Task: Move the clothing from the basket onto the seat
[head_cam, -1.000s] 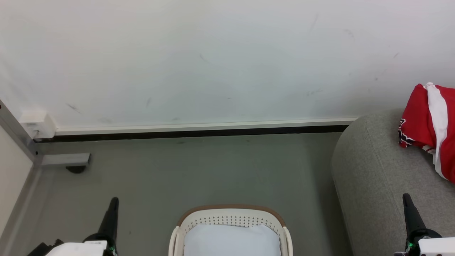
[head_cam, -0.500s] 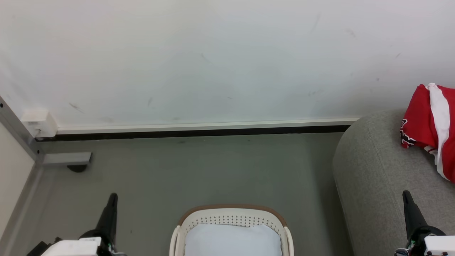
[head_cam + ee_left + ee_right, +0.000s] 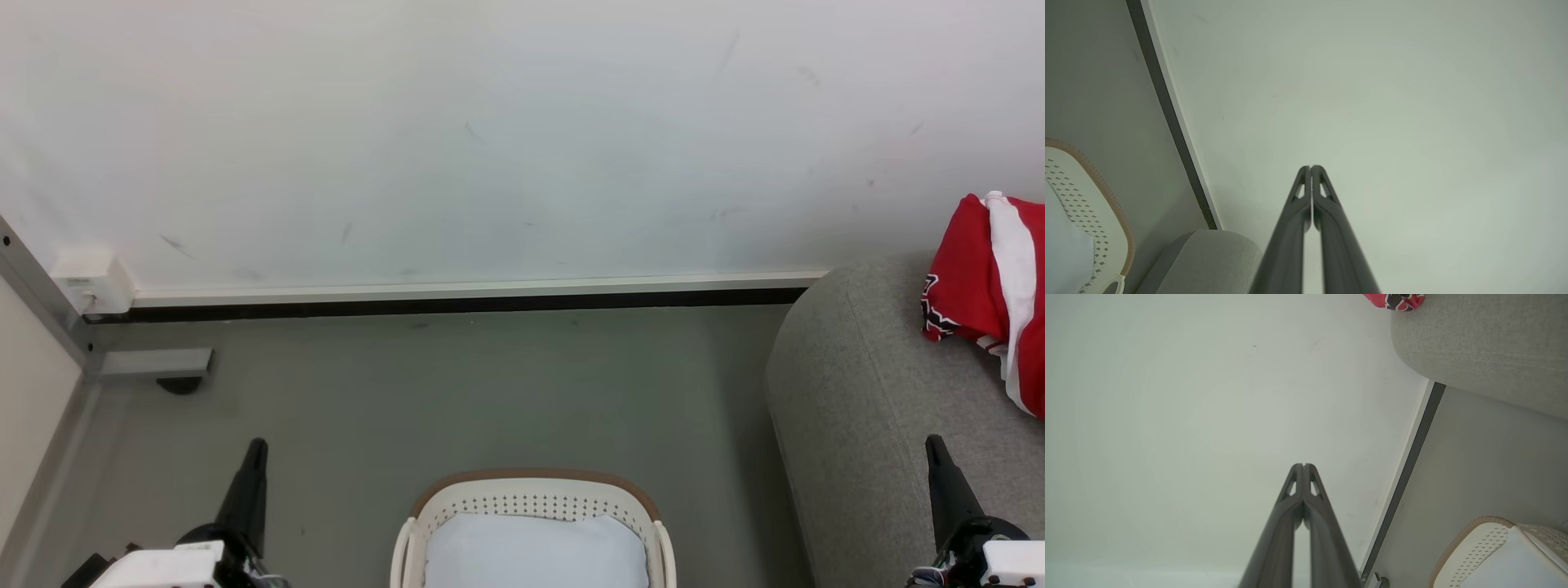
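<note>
Judging from how things lie, the task looks nearly or wholly done: the clothing (image 3: 984,286) rests in a red, white-striped heap on the seat (image 3: 849,392) at the right edge of the head view. The basket (image 3: 531,488) stands on the floor (image 3: 490,384) between the arms, and what can be seen of its inside is a pale bluish-white cloth (image 3: 535,551). Its near part is cut off by the bottom edge, and the heap runs out of frame, so I cannot tell whether both garments are across or one is left. The left gripper (image 3: 257,447) and right gripper (image 3: 933,443) hang low at either side, pointing towards the wall (image 3: 490,147). The head view renders each as a single dark spike. The wrist views settle the matter, each showing its fingers pressed together tip to tip with nothing between them. The right wrist view also catches a corner of red fabric with dark-and-white print on the seat's rounded end. The left wrist view gives the basket's brown rim band and rows of holes up close.
</note>
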Available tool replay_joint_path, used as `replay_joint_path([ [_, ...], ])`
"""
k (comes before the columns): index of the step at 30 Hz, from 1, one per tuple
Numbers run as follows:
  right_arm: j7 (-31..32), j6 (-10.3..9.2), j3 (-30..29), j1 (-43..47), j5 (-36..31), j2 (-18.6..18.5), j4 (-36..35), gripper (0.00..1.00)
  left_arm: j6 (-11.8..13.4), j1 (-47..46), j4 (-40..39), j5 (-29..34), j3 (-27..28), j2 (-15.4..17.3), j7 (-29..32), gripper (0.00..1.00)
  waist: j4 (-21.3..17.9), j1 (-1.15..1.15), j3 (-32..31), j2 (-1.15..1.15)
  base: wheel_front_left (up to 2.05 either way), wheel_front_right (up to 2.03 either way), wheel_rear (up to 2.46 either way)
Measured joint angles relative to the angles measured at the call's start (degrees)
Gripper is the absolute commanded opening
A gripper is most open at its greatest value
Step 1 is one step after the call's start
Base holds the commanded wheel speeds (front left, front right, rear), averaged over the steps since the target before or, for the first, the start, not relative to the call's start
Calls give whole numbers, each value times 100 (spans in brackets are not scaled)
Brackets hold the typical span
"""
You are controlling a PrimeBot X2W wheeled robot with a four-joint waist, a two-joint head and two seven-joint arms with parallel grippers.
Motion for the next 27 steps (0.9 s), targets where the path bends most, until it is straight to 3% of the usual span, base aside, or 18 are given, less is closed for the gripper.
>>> replay_joint_path([
  [27,0,0,0,-1,0,-2,-2,0,0,-1,0,0,0,1,0,0,0,0,0,0,0,0,0],
])
